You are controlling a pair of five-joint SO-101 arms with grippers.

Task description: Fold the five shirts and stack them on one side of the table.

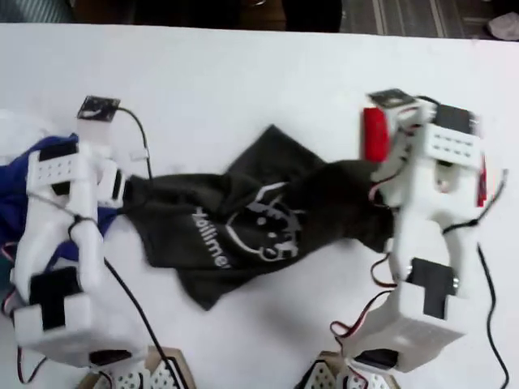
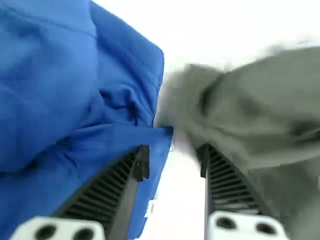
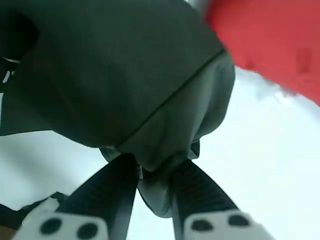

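A black shirt [image 1: 243, 219] with a white print lies crumpled across the middle of the white table [image 1: 243, 73], stretched between both arms. My right gripper [image 3: 155, 170] is shut on a fold of the black shirt [image 3: 110, 75] at its right end [image 1: 381, 203]. A red shirt [image 1: 375, 134] lies just behind that arm, and it also shows in the right wrist view [image 3: 270, 45]. My left gripper [image 2: 172, 160] stands open at the black shirt's left end [image 1: 120, 186], between a blue shirt [image 2: 60, 100] and the dark cloth [image 2: 260, 115]. The blue shirt [image 1: 18, 166] lies bunched under the left arm.
Pale cloth [image 1: 12, 121] sits at the far left edge beside the blue shirt. The table's far edge [image 1: 243, 28] runs along the top of the high view. Both arm bases [image 1: 146, 373] stand at the near edge, with cables trailing over the table.
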